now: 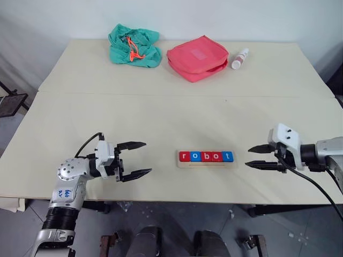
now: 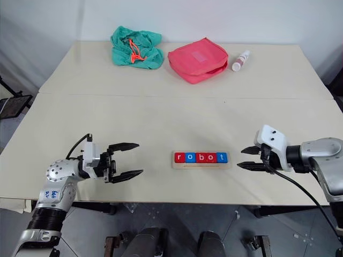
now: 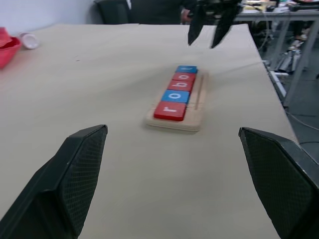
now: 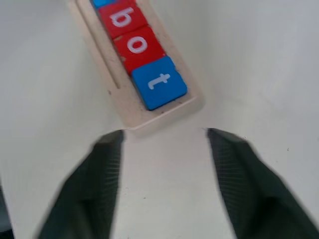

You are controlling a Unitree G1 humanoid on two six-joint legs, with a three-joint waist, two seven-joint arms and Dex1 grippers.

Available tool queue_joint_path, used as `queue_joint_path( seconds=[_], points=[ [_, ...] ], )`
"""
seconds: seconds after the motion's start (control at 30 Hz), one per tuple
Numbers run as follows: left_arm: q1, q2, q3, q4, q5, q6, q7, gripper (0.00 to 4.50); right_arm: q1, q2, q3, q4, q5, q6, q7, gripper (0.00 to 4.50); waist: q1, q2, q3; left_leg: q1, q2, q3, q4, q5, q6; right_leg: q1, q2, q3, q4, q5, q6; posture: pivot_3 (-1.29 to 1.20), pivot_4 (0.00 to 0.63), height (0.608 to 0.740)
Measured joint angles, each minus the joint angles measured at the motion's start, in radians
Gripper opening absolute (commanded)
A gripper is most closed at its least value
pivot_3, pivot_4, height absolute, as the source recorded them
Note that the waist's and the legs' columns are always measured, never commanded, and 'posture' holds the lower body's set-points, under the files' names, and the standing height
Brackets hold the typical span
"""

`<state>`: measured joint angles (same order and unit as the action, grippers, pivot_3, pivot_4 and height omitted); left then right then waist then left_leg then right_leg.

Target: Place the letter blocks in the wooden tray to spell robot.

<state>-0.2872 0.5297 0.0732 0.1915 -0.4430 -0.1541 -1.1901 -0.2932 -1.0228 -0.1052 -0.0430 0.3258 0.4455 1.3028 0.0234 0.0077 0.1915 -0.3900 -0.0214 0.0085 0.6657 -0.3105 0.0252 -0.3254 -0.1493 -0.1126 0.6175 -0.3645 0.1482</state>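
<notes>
All five small flat square letter blocks [image 1: 206, 156] (red r, blue o, red b, red o, blue t) already sit in a row in the long narrow pale wooden tray [image 1: 206, 164], reading "robot". Looks done to me; you likely only need to back off.

The tray's long axis runs left-right across the near part of the table, right between the arms. The right gripper [image 1: 265, 157] points at the "t" end and is the nearer one, just beside that end but apart from it. Jaws parted, nothing held. The left gripper [image 1: 136, 159] faces the "r" end from further off, jaws wide, empty.

The surface is a flat pale beige tabletop [image 1: 161, 118], bare around the tray. At the far edge, well apart: crumpled green cloth bag with an orange cord [image 1: 134, 45], pinkish-red zip pouch [image 1: 197, 57], small white bottle [image 1: 239, 59]. Plain light wall behind; office desks show in the left wrist view.
</notes>
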Motion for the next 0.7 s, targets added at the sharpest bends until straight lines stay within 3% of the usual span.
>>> queue_joint_path(
  seconds=[0.07, 0.27, 0.47, 0.7],
  points=[
    [0.001, 0.010, 0.021, -0.003, 0.000, 0.003, 0.025, 4.50, 0.012, 0.000, -0.025, 0.044, 0.021, -0.052, 0.037, 4.47, 0.001, 0.000, 0.000, 0.000, 0.000, 0.000, 0.000, 0.000, 0.000, 0.000, 0.000, 0.000, 0.000, 0.000, 0.000, 0.00, 0.150, 0.740],
    [0.031, 0.086, 0.096, 0.001, -0.004, 0.002, 0.021, 4.50, 0.000, -0.001, -0.058, 0.284, 0.027, -0.264, 0.145, 4.47, -0.001, -0.001, 0.000, 0.001, 0.000, 0.001, 0.000, 0.000, 0.000, 0.000, 0.000, 0.000, -0.001, 0.000, 0.000, 0.00, 0.150, 0.740],
    [0.028, 0.123, 0.143, 0.080, -0.026, -0.025, -0.063, 4.50, -0.134, -0.002, -0.059, 0.627, 0.002, -0.494, 0.222, 4.47, -0.003, -0.001, 0.000, 0.001, 0.000, 0.001, 0.000, 0.000, 0.000, 0.000, 0.000, -0.001, -0.001, 0.000, 0.000, 0.00, 0.150, 0.740],
    [0.015, 0.129, 0.160, 0.139, -0.031, -0.043, -0.113, 4.50, -0.244, -0.028, 0.026, 0.913, -0.035, -0.692, 0.248, 4.47, -0.010, 0.000, 0.001, 0.001, 0.001, 0.002, 0.000, 0.000, 0.000, 0.000, 0.000, -0.001, -0.001, 0.000, 0.000, 0.00, 0.150, 0.740]
  ],
)
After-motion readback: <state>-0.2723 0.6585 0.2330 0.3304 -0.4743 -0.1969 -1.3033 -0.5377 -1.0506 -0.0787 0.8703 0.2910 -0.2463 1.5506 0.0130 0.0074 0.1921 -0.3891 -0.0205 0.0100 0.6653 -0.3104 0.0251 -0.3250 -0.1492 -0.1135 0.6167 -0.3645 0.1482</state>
